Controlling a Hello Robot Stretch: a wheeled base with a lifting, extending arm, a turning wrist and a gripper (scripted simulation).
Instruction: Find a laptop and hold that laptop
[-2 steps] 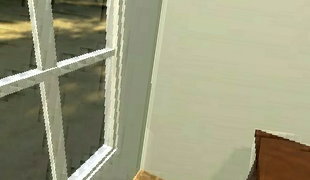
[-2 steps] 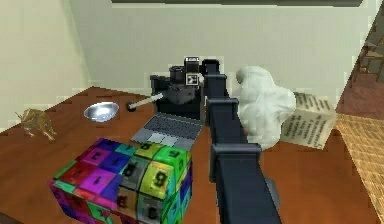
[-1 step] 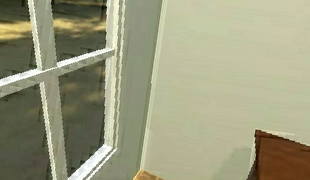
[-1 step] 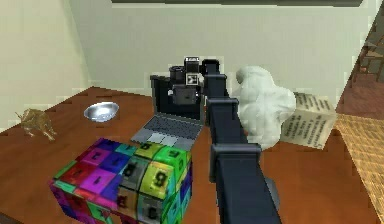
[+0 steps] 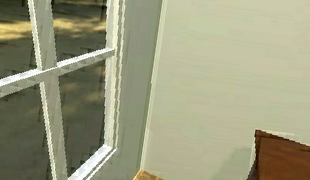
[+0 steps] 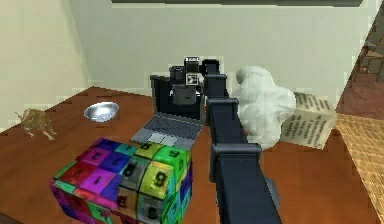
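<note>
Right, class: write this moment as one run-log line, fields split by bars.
target: laptop on brown table | pincer: at laptop | hold: cannot tell | nearby: white bust, metal bowl, coloured cube

You're in a home: on the wooden table (image 6: 60, 150) sit a laptop (image 6: 168, 122), a bright multicoloured cube (image 6: 125, 180), a metal bowl (image 6: 101, 111) and a white statue (image 6: 262, 105); near the table, a white-framed window (image 5: 54, 74) looks outdoors.

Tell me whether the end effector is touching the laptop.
Cannot tell. In the arm side view the end effector overlaps the laptop at its screen; neither contact nor a gap shows plainly.
</note>
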